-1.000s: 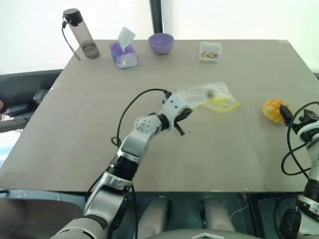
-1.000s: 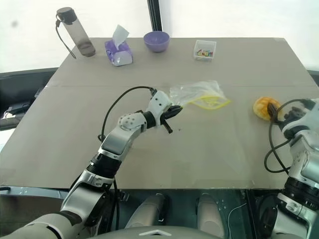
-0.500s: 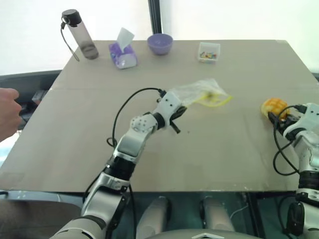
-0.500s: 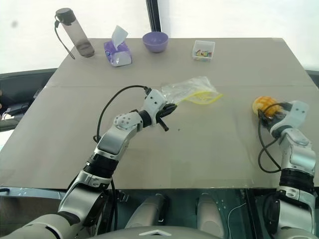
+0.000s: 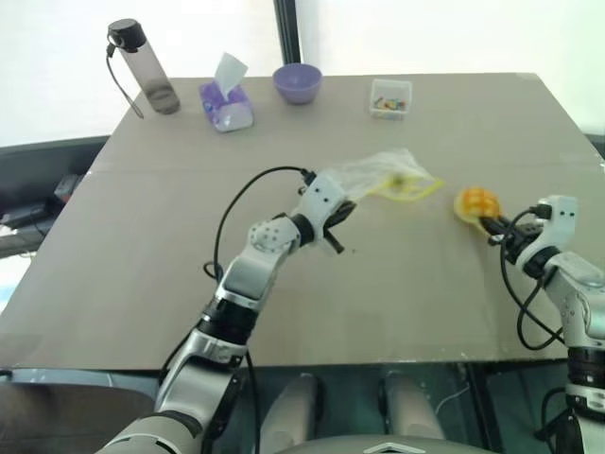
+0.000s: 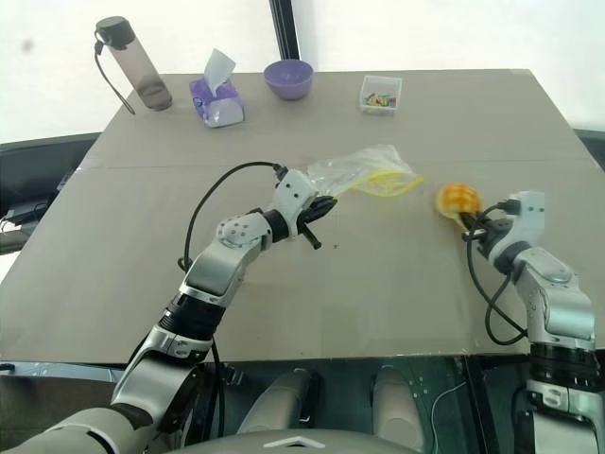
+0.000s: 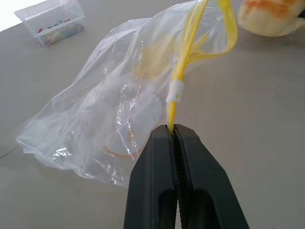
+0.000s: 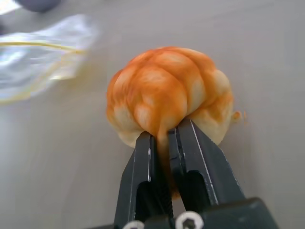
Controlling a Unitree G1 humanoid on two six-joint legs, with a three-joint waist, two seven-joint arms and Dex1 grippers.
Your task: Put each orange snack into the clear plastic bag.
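Head view: bare table (image 5: pixel 142 236) lies all around the clear plastic bag (image 5: pixel 383 176); the orange snack (image 5: pixel 475 202) sits just right of it. Left wrist view: left gripper (image 7: pixel 174 131) clamped tight on the bag's yellow strip. Right wrist view: right gripper (image 8: pixel 164 138), reaching level, pinches the snack's edge

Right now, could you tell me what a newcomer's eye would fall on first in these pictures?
Probably the round yellow-orange bun with the darker crisscross top, pinched at its edge by the right gripper just above the table's right side. Next, the crinkly clear plastic zip bag at mid-table, its yellow seal strip clamped in the left gripper. Along the far edge stand a grey bottle, a purple tissue pack and a purple bowl.
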